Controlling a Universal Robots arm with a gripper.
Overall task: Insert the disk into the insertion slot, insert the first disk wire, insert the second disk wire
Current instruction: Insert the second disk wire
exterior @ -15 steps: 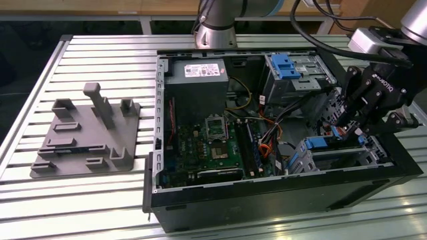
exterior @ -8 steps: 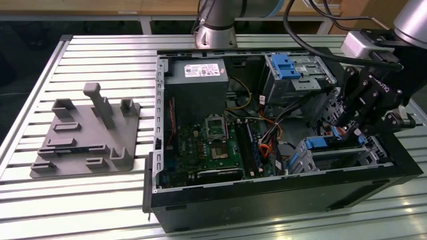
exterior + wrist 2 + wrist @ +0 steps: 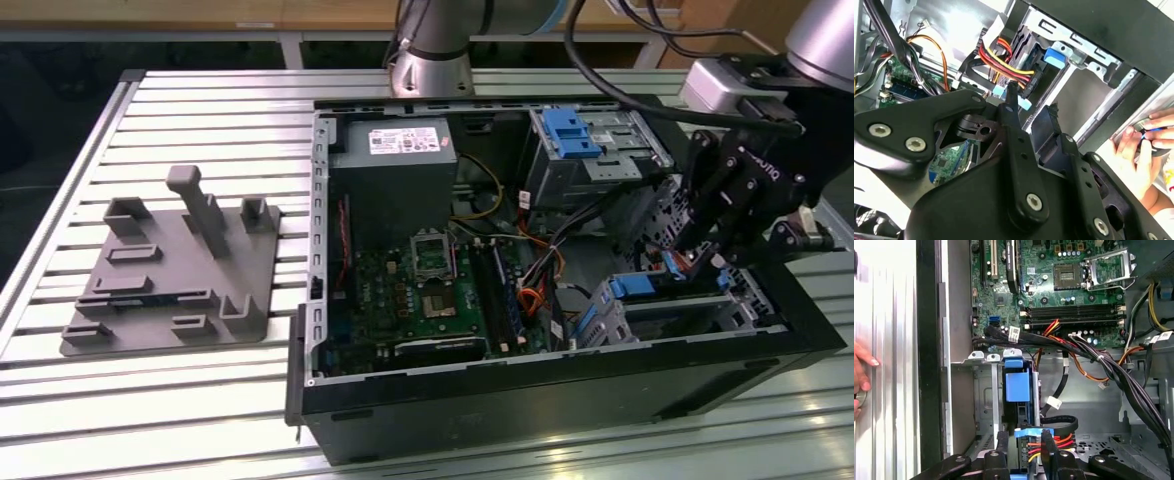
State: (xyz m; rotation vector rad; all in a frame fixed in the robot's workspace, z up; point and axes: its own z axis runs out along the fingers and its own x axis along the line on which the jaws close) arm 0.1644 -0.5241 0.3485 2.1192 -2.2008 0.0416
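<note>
Slatted metal table (image 3: 200, 400) | open computer case (image 3: 561, 400) (black) | grey fixture plate (image 3: 174, 290) beside it

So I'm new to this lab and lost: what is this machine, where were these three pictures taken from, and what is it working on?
It's a robot arm working inside an open computer case that lies on a slatted metal table. One camera watches from outside; two ride near the arm's wrist. The black pincer reaches into the drive cage, where a blue-railed disk sits. Between its fingers is a wire plug with red, yellow and black wires. A grey fixture plate lies beside the case. A person's hand rests nearby.
</note>
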